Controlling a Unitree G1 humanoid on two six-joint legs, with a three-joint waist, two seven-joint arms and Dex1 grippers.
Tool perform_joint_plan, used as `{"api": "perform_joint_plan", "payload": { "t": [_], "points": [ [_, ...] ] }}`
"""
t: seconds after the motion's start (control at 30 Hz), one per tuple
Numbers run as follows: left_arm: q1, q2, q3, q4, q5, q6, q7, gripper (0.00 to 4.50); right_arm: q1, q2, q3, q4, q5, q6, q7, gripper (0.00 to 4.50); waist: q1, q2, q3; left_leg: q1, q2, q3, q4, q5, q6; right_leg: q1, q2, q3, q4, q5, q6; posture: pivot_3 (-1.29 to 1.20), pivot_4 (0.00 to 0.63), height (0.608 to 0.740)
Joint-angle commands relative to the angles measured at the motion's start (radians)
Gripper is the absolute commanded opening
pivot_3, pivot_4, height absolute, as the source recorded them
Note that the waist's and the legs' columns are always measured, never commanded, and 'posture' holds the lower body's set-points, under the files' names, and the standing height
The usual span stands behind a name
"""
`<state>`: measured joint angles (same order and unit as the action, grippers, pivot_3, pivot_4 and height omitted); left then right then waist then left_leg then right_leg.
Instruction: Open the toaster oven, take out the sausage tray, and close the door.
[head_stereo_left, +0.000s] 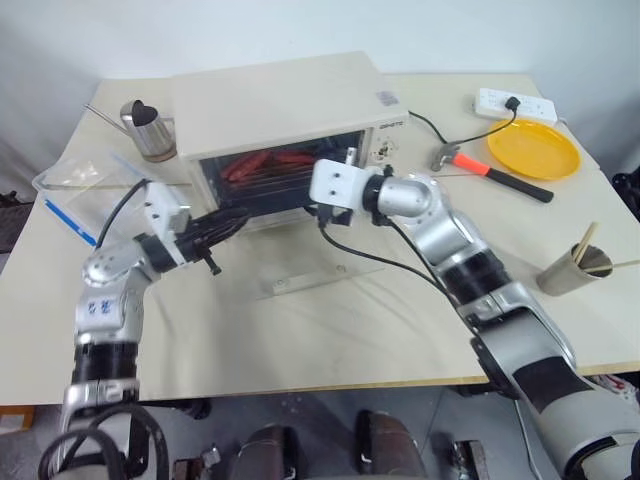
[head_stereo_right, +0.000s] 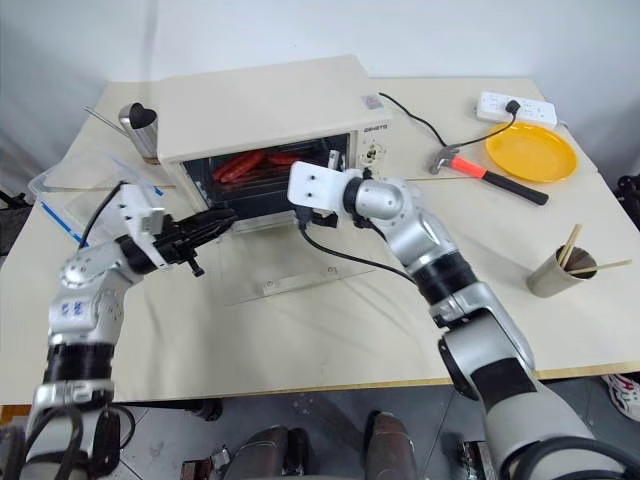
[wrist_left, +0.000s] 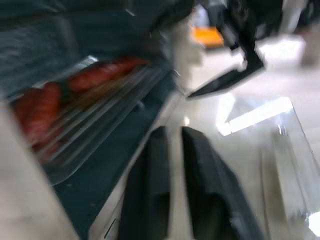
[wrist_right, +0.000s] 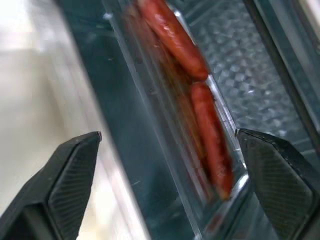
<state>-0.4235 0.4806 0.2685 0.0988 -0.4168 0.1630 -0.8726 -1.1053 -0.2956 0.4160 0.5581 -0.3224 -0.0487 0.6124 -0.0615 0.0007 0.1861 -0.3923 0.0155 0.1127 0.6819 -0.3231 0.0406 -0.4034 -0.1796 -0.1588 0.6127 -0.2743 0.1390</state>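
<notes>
The sausage tray sits inside the toaster oven, a shallow shiny metal pan with a ribbed bottom carrying several glossy red-brown sausages. The oven is a cream-white box standing at the back of the pale table, its cavity dark and its back wall patterned like embossed metal. The door is swung fully down and lies flat on the tabletop in front of the opening, a clear glass panel with a long white bar handle along its outer edge.

The right gripper is at the oven mouth with its two black ribbed fingers spread wide on either side of the tray's near end, holding nothing. The left gripper hangs just off the oven's left front corner, above the lowered door; its black fingers stand slightly apart with a narrow gap between them and nothing in it.

A black power cord runs from the oven to a white power strip. Beside that lie a round yellow plate and a hammer with an orange and black handle. A paper cup holding wooden sticks stands near the right edge. On the left are a metal jug and a clear plastic box with blue clips.
</notes>
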Motion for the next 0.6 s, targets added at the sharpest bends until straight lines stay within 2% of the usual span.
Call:
{"api": "perform_joint_plan", "payload": {
  "t": [0.03, 0.23, 0.33, 0.6],
  "points": [
    [0.088, -0.050, 0.065, -0.201, -0.088, 0.042, 0.125, 1.89, -0.034, 0.042, 0.032, 0.066, -0.067, -0.059, -0.076, 4.50, 0.001, 0.000, 0.000, 0.000, 0.000, 0.000, 0.000, 0.000, 0.000, 0.000, 0.000, 0.000, 0.000, 0.000, 0.000, 0.00, 0.150, 0.740],
    [0.318, -0.207, 0.128, -0.460, -0.225, 0.015, 0.256, 3.67, -0.089, 0.120, 0.108, 0.243, -0.195, -0.133, -0.224, 4.50, 0.003, 0.000, 0.000, 0.000, -0.001, -0.002, 0.001, 0.000, 0.000, 0.003, -0.001, 0.001, -0.002, 0.000, 0.000, 0.00, 0.150, 0.740],
    [0.402, -0.241, 0.153, -0.529, -0.257, -0.014, 0.276, 4.47, -0.116, 0.144, 0.144, 0.318, -0.247, -0.173, -0.272, 4.50, 0.002, 0.000, 0.000, 0.001, 0.000, -0.002, 0.000, 0.000, -0.001, 0.003, 0.000, 0.001, -0.002, 0.000, -0.001, 0.00, 0.150, 0.740],
    [0.461, -0.264, 0.168, -0.562, -0.259, -0.090, 0.340, 4.47, -0.194, 0.218, 0.165, 0.497, -0.322, -0.118, -0.370, 4.50, 0.005, 0.000, 0.000, 0.003, 0.001, -0.001, 0.000, 0.001, -0.003, 0.005, 0.001, 0.001, -0.002, -0.002, -0.004, 0.00, 0.150, 0.740]
  ]
}}
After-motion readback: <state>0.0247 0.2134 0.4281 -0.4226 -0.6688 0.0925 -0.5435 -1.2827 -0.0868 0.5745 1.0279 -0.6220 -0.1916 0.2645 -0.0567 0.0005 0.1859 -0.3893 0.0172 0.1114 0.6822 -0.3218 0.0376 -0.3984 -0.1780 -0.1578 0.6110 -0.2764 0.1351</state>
